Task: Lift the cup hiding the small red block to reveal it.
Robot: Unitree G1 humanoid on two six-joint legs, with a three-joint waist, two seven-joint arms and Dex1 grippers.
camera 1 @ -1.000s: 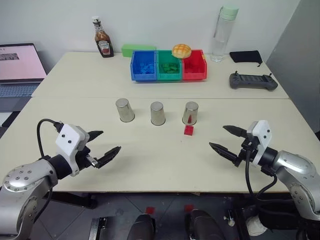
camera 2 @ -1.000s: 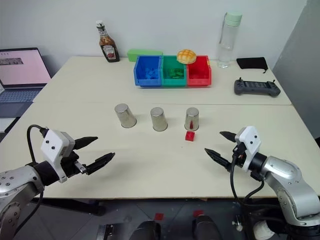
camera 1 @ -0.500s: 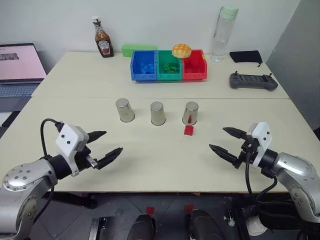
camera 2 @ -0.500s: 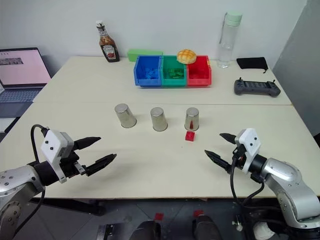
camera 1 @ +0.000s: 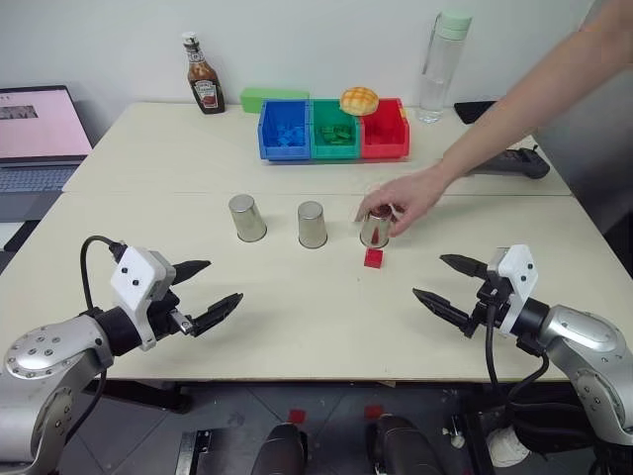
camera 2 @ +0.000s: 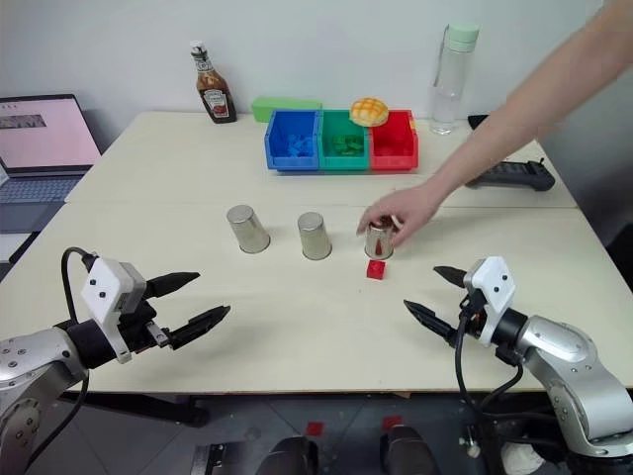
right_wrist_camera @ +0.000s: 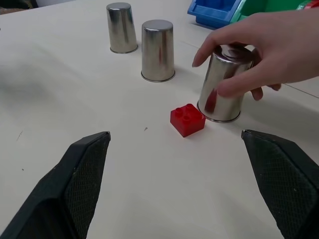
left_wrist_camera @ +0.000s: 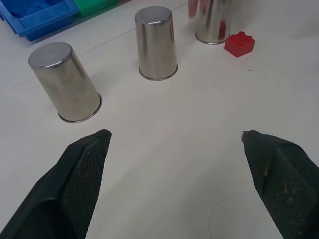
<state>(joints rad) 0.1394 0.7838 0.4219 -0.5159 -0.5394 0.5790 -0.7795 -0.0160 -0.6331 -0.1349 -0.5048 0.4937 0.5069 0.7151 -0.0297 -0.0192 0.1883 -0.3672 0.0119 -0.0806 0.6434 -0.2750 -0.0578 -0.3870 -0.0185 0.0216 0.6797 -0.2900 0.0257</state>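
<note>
You now have a person's hand [camera 1: 401, 198] in the scene that was not there half a second ago: it reaches in from the far right and its fingers [right_wrist_camera: 234, 87] wrap the rightmost cup [right_wrist_camera: 224, 84], which stands mouth down on the table [camera 1: 297, 327]. The small red block [camera 1: 373, 257] lies uncovered on the table just on the near side of that cup, where it lay before. The middle cup [camera 1: 312, 225] and the left cup [camera 1: 246, 218] stand inverted in the same row, unmoved. Your left gripper [camera 1: 206, 292] and right gripper [camera 1: 452, 284] hover near you with fingers spread wide, holding nothing, both in the same spots as before
</note>
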